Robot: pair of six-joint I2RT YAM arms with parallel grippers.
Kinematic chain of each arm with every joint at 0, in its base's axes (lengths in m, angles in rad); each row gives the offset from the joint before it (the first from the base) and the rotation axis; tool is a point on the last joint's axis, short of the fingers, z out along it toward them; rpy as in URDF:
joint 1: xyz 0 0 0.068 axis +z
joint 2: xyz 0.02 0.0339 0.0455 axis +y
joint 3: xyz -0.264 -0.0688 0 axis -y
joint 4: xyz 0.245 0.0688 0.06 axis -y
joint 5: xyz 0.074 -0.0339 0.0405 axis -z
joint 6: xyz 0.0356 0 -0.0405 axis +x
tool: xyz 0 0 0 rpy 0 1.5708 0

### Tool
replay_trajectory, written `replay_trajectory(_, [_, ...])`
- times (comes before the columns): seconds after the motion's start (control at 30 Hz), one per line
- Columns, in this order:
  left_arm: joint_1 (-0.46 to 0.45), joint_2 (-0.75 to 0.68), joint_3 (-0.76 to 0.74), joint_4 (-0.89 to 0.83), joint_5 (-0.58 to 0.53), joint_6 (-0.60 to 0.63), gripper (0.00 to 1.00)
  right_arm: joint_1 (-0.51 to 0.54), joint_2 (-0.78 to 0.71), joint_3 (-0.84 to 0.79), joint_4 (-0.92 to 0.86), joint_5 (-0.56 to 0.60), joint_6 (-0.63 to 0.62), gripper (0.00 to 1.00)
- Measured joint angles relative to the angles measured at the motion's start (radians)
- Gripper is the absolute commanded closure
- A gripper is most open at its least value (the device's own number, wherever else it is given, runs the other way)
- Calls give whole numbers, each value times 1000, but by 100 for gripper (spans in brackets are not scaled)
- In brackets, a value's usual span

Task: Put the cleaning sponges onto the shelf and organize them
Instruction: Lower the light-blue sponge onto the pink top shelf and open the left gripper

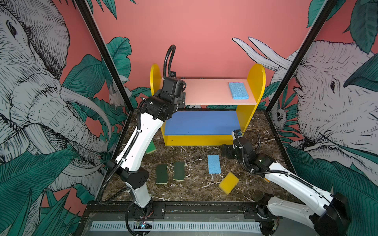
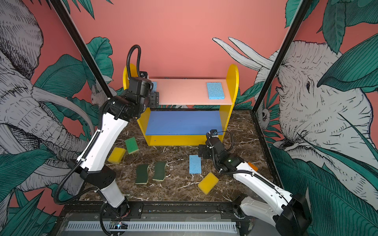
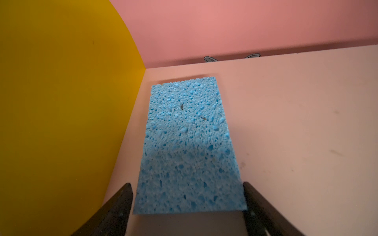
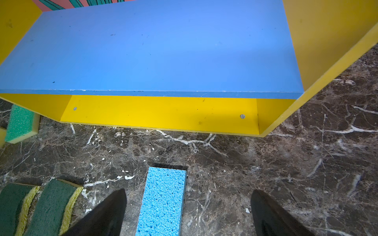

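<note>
The shelf (image 1: 255, 81) stands at the back. A light-blue sponge (image 3: 188, 143) lies flat at the left end of its pink top board (image 1: 206, 92), between the fingers of my open left gripper (image 3: 187, 183), with a gap at one finger. Another blue sponge (image 1: 238, 91) rests at the board's right end. My right gripper (image 4: 189, 191) hangs open over the marble floor, with a third blue sponge (image 4: 163, 200) lying below and beside it. Two wavy dark-green sponges (image 1: 162, 173) (image 1: 179, 171) and a yellow one (image 1: 228, 182) lie in front.
A bright green sponge (image 2: 132, 145) and a second yellow one (image 2: 116, 155) lie beside the left arm. An orange sponge (image 2: 253, 166) peeks from behind the right arm. The blue middle board (image 1: 202, 122) holds nothing. Black frame posts and patterned walls enclose the floor.
</note>
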Motion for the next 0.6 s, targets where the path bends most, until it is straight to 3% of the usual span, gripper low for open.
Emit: replay_trajectory(0.6, [1,-260,-305,98,104,-3,16,0,21,-2,-16,-22,61,1])
